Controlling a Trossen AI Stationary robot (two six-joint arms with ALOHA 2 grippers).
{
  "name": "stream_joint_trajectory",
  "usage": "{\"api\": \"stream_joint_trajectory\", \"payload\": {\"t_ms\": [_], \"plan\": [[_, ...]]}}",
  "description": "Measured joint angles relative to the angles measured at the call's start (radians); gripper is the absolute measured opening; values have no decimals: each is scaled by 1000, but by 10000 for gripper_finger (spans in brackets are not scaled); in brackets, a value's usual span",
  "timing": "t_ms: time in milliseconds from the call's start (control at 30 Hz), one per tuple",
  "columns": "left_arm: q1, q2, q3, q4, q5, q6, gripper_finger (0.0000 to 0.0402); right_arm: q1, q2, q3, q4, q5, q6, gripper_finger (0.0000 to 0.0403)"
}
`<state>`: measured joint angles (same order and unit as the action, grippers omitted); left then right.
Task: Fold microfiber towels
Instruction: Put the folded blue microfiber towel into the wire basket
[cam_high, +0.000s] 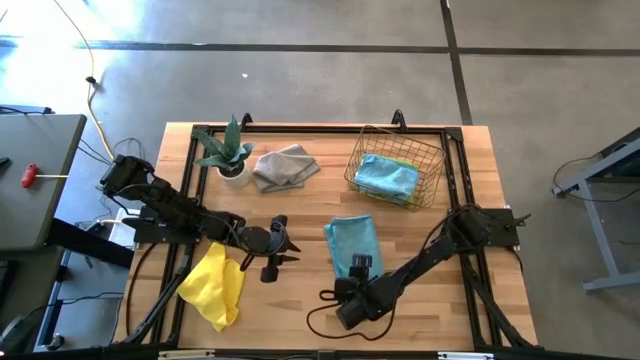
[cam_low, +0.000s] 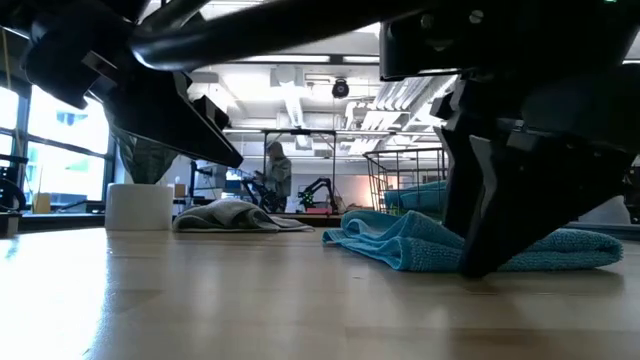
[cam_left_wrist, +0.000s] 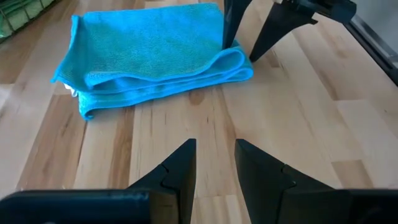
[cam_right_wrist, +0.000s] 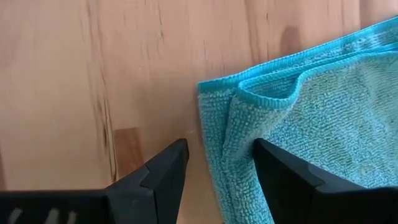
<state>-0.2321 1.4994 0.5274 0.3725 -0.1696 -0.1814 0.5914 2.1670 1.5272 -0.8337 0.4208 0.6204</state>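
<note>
**Blue towel folded mid-table, both grippers beside it**

At the table's (cam_high: 300, 135) left front edge, the yellow towel (cam_high: 213, 285) lies crumpled, one corner near the rim. The left gripper (cam_high: 283, 247) hovers right of it over bare wood, fingers (cam_left_wrist: 180, 171) narrowly parted, holding nothing. Behind it sit a potted plant (cam_high: 228, 155) and the grey towel (cam_high: 284, 166), rumpled. Open wood separates the left gripper from the folded light blue towel (cam_high: 354, 240) at centre. The right gripper (cam_right_wrist: 217, 171) stands at that towel's near edge, fingers (cam_right_wrist: 283, 180) wide; one seems to rest on the cloth. Rightward, the wire basket (cam_high: 395, 165) holds another blue towel (cam_high: 387, 176) over something green, near the back edge.
</note>
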Motion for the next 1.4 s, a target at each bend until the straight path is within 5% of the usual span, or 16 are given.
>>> {"api": "stream_joint_trajectory", "payload": {"t_ms": [433, 733, 867, 1167, 1400], "plan": [[0, 0, 0, 0, -1, -2, 101, -35, 46, 0, 21, 84, 84, 170], [0, 0, 0, -1, 0, -23, 101, -40, 61, 1, 34, 83, 99, 21], [-1, 0, 0, -1, 4, -81, 101, -43, 62, 13, 12, 55, 86, 18], [-42, 0, 0, -1, 37, -172, 101, -115, 76, 306, -394, -52, -33, 2], [-96, 0, 0, -3, 83, -227, 101, -282, 73, 547, -696, -71, -132, 1]]}}
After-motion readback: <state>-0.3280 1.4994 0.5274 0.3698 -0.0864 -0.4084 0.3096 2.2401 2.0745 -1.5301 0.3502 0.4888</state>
